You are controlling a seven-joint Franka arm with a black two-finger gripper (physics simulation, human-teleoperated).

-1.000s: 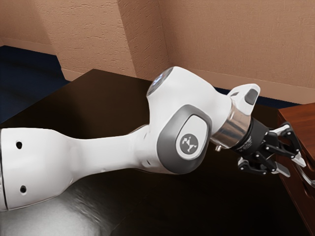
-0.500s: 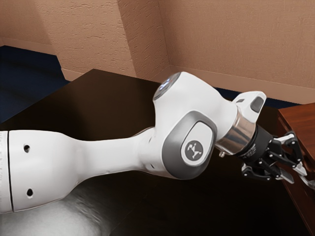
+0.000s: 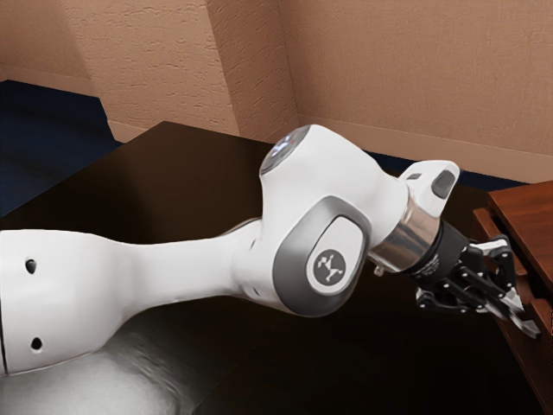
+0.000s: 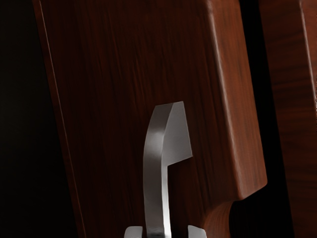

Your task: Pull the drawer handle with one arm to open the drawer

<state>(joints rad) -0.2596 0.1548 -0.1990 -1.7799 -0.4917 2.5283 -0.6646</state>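
gripping: the gripper [image 3: 514, 311] has both fingers pinched onto the silver drawer handle [image 4: 161, 163].
drawer: the dark wooden drawer front [image 4: 124, 74] stands slightly out from the cabinet [image 3: 529, 203], at the exterior view's right edge.
arm: the white arm [image 3: 173, 277] reaches across the dark surface [image 3: 164, 173] toward the drawer.

A silver handle [image 4: 161, 163] juts from the red-brown wooden drawer front [image 4: 124, 64]; a dark gap parts that front from a neighbouring wood panel [image 4: 292, 99].
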